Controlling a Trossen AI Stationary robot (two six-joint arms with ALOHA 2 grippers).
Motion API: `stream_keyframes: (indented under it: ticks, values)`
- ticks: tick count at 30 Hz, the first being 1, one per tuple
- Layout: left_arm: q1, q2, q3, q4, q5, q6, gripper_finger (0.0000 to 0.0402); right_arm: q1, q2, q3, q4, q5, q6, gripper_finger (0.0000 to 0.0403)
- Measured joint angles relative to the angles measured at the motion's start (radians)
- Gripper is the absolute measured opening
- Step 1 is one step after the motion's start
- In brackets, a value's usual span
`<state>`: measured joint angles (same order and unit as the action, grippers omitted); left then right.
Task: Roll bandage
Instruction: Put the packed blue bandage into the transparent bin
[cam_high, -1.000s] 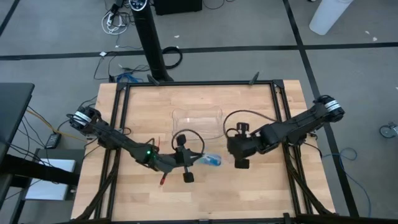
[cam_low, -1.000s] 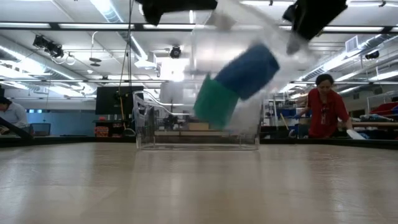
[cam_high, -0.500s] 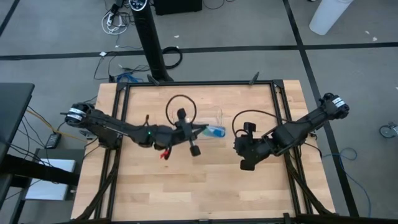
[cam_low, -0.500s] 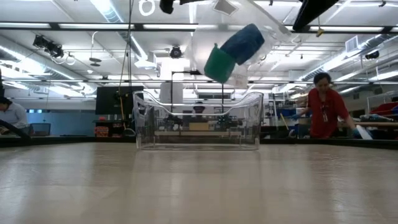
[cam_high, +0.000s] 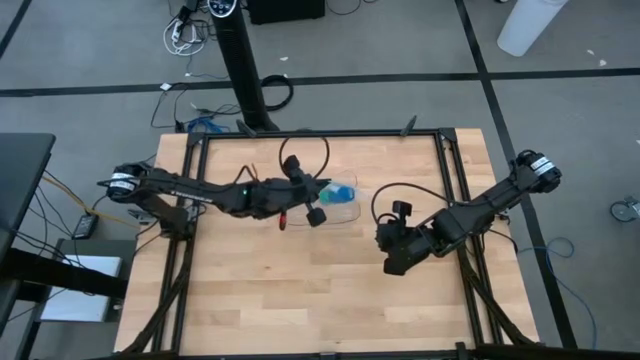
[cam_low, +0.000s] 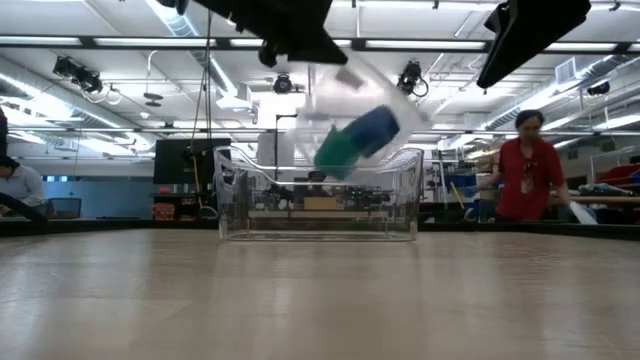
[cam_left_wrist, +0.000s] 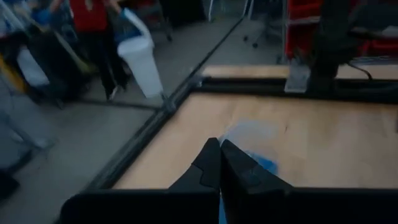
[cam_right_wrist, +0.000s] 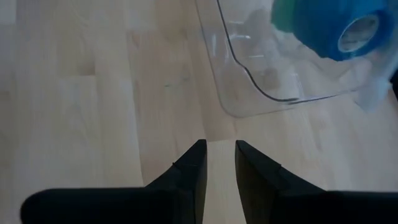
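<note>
While airborne, bandage hangs beneath left gripper.

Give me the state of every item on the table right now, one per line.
Bandage: rolled, in a clear bag with a green block, held above the tray.
Clear tray: upright on the table.
Left tool: shut on the bag.
Right tool: slightly open, empty, beside the tray.

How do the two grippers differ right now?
The left gripper is over the clear tray, shut on a clear bag with the bandage roll inside; the right gripper holds nothing. The left fingers are pressed together; the right fingers stand slightly apart. Both hang above the table.
</note>
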<state>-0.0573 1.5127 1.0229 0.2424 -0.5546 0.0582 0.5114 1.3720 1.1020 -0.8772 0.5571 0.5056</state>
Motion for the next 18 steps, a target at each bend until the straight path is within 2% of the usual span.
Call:
stream_keyframes:
  ticks: [4, 10, 15, 18]
  values:
    - [0.036, 0.003, 0.0, -0.093, 0.108, -0.11, 0.0001, 0.0, 0.0, 0.0, 0.021, 0.001, -0.007, 0.0077]
    - [0.073, 0.008, 0.0, -0.252, 0.134, -0.164, 0.0001, 0.0, 0.0, -0.001, 0.042, 0.012, -0.011, 0.0075]
    - [0.137, 0.008, 0.0, -0.366, 0.265, -0.223, 0.0001, 0.0, 0.0, -0.001, 0.083, 0.012, -0.036, 0.0071]
    - [0.177, 0.008, 0.0, -0.44, 0.298, -0.252, 0.0001, 0.0, 0.0, -0.001, 0.109, 0.012, -0.055, 0.007]
